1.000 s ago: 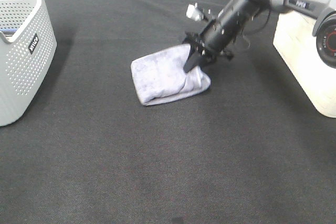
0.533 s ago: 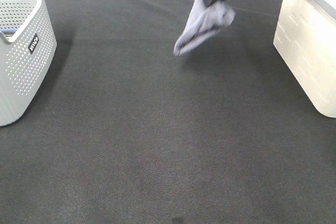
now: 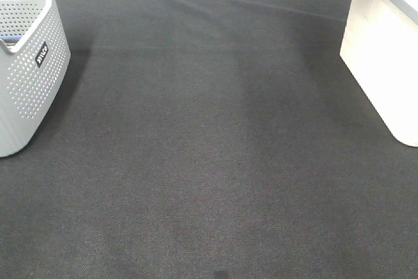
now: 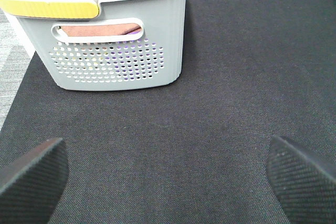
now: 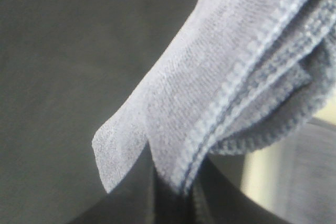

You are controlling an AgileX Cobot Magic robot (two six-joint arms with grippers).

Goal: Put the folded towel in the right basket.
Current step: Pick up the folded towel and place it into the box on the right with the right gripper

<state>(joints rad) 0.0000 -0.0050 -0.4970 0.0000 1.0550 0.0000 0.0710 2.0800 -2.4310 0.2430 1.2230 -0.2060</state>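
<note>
1. A dark, cloth-covered desk point(image 3: 209, 161) stretches out in front of me. A grey basket point(image 3: 29, 70) stands at its left end and the pale right basket point(image 3: 382, 63) at the other.
2. The folded towel point(image 5: 236, 77) is off the desk and up in the air. The right hand point(image 5: 174, 195) holds it, clamped on one edge. From high up only a dark sliver shows at the far edge near the right basket. I think that is the towel's tail, but too little shows to be sure.
3. The left hand point(image 4: 168, 182) hangs low facing the grey basket, its pads point(image 4: 31, 177) wide apart with nothing between them.
4. The pinch takes just one edge, so the layers splay and a loose corner droops. To my eye a quick swing could shake the fold open. It could also let the towel slip out short of the basket.
5. That drooping corner could snag the basket's rim too, leaving the towel draped over the wall rather than inside.
</note>
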